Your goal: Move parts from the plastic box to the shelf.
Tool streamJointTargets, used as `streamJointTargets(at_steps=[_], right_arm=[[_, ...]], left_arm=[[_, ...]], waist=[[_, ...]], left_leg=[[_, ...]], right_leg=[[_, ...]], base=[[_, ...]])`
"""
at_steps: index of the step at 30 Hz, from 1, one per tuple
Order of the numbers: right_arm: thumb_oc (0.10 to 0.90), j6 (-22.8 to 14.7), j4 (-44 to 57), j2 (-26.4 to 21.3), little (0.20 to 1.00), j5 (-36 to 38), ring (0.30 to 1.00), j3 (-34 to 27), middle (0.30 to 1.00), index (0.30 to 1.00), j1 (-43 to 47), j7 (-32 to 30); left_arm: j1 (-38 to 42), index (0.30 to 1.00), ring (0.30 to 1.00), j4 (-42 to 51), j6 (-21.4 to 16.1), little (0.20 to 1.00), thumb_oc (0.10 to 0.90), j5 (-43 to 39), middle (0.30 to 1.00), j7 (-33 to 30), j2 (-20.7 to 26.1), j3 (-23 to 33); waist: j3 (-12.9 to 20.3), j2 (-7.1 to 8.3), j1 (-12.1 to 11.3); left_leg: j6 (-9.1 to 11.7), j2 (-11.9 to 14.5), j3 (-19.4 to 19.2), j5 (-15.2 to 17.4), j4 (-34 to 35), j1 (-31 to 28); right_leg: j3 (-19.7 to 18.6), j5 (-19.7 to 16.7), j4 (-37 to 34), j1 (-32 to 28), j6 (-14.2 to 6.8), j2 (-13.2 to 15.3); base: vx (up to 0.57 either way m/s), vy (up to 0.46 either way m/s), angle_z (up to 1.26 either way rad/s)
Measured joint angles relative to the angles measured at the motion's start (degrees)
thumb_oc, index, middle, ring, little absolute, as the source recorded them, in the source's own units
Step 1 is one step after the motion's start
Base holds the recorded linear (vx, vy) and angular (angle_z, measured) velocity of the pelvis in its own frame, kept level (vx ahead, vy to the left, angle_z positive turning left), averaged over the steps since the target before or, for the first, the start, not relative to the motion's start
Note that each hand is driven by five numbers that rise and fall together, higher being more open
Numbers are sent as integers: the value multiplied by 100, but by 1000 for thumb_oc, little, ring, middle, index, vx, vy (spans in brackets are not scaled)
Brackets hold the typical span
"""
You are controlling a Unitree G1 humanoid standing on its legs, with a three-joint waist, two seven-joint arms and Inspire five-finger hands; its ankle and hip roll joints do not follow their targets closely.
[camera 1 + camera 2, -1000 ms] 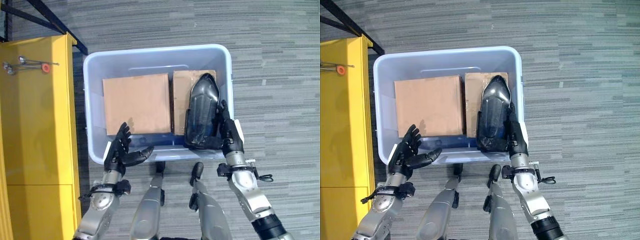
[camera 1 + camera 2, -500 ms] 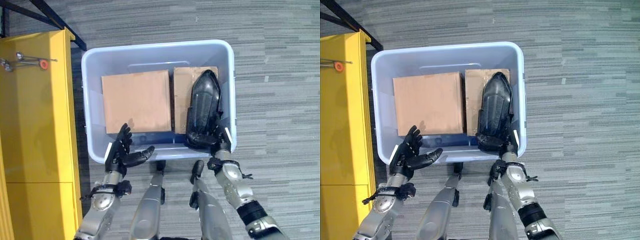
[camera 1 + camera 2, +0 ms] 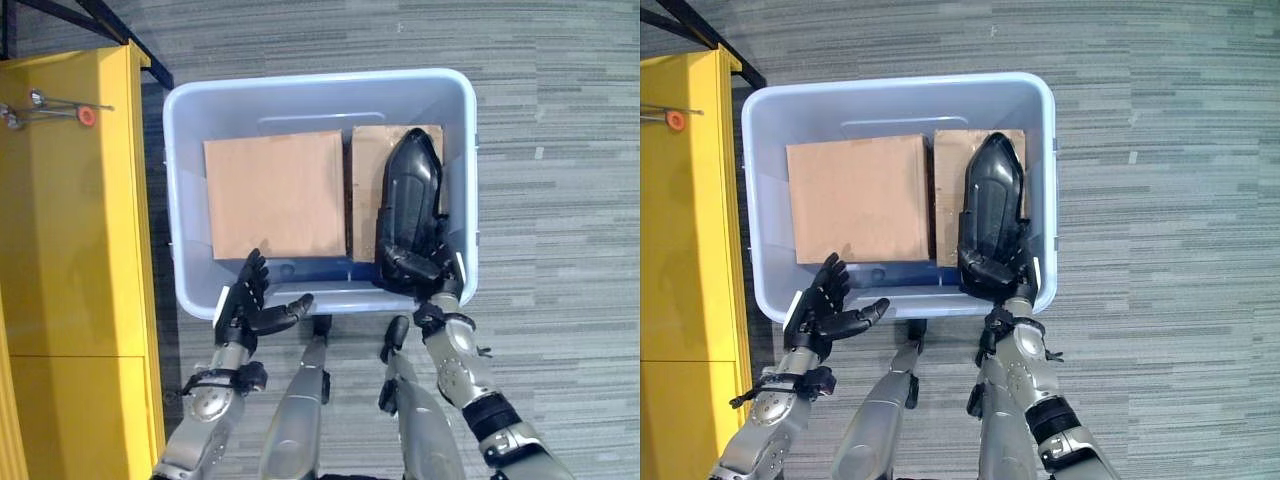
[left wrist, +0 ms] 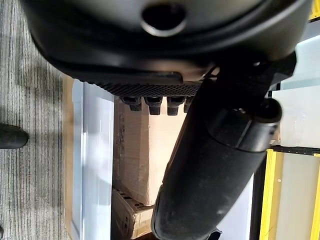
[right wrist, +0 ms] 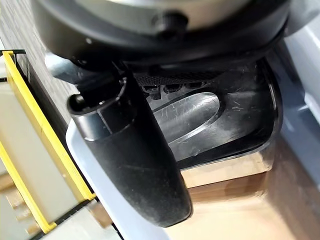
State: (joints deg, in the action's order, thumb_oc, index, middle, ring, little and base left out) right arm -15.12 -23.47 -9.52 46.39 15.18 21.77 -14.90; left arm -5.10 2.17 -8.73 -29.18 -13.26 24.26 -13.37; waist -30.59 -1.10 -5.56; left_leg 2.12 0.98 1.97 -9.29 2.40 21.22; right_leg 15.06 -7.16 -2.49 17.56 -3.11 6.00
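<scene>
Right hand holds its open fingers at the near end of the glossy black moulded part (long, tapered shell), lying on flat cardboard inside the pale plastic box. Left hand hovers, fingers spread, at the box's near rim.

Lighting's bright and even from overhead, shadows soft on the carpet. Head views are crisp. Black part shows glossy glare, and the close-up thumb looks soft.
</scene>
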Motion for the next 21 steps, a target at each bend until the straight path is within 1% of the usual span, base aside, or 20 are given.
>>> streamJointTargets(at_steps=[2,5,7,9,12,15,19,21], right_arm=[[900,0,-23,9,1000,224,1000,1,1000,1000,79,5],[900,-25,-86,7,1000,475,1000,0,1000,1000,226,38],[900,-86,-222,50,1000,856,1000,2,1000,1000,569,188],[900,-88,-228,138,1000,1045,1000,9,1000,1000,694,256],[900,-93,-222,387,1000,1331,1000,64,1000,1000,807,330],[900,-181,-180,547,1000,1621,1000,98,1000,1000,842,373],[900,-295,-135,592,1000,2104,1000,108,1000,1000,758,412],[900,-308,-125,597,1000,2259,1000,221,1000,1000,643,420]], left_arm=[[6,1000,1000,0,0,1000,900,0,1000,2,-82,-9],[42,1000,1000,0,0,1000,900,-29,1000,7,-85,-105],[143,1000,1000,1,-1,1000,900,-213,1000,5,-86,-181],[184,1000,1000,2,-1,1000,900,-216,1000,7,-90,-223],[194,1000,1000,2,-3,1000,900,-216,1000,8,-96,-239],[206,1000,1000,-9,0,1000,900,-219,1000,1,-95,-236],[229,1000,1000,-39,9,1000,900,-225,1000,-12,-93,-235],[255,1000,1000,-109,12,1000,900,-249,1000,-28,-94,-236]], waist=[[1,-6,-26],[4,-20,-89],[5,-127,-139],[7,-153,-255],[9,-194,-275],[9,-195,-305],[9,-197,-334],[10,-197,-354]], left_leg=[[13,2,3,4,-1,-1],[42,4,42,20,-2,5],[57,0,133,9,-5,50],[60,1,135,4,-7,82],[13,-5,169,-69,-5,81],[12,-13,185,-71,-6,68],[13,-15,219,-72,-14,33],[14,-15,219,-70,-12,-57]], right_leg=[[0,-1,6,0,0,-1],[9,-3,17,4,2,-8],[110,15,87,25,27,4],[115,22,123,82,38,6],[151,63,189,87,37,19],[175,111,244,86,32,34],[229,142,279,43,19,42],[230,156,279,-53,8,42]], base=[[0,0,0],[4,7,4],[27,19,19],[10,4,3],[16,2,6],[8,13,6],[17,15,4],[0,0,0]])
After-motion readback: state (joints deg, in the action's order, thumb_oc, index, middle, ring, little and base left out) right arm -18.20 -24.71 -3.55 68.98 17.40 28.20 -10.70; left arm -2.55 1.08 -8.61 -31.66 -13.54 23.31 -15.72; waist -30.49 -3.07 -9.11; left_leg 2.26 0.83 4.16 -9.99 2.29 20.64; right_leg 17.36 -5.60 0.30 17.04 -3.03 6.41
